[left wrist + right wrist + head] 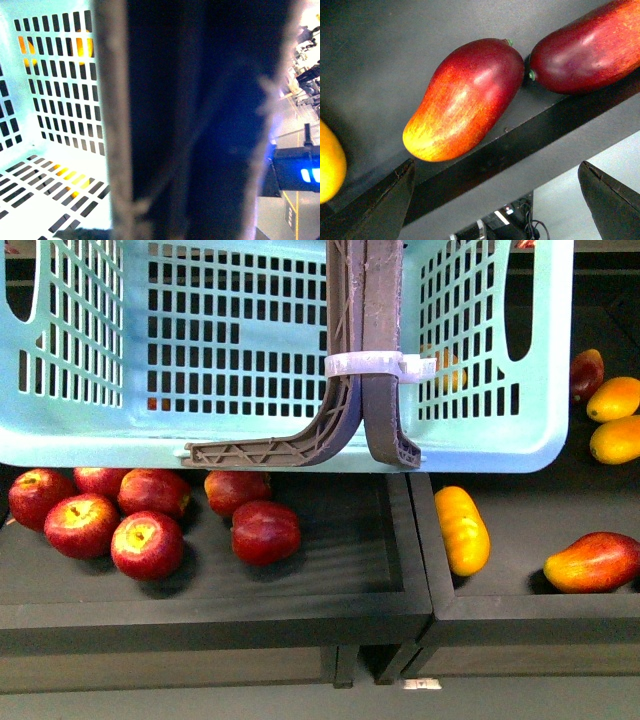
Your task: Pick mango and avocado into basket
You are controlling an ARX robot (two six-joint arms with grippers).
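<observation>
right claw (495, 164) wide open, mango (465, 100) just beyond its tips. basket (120, 435) fills my front view above the apples (147, 545). left claw is closed on the basket handle.

A: The front view is evenly lit and sharp; the apples (147, 545) cast soft shadows on the dark tray (340, 560).
B: And the left wrist view?
A: Overexposed: the basket (55, 100) wall glares white, and the handle (200, 125) is a dark blur up close.
B: The right wrist view is crisp, with soft highlights on the mango (465, 100).
</observation>
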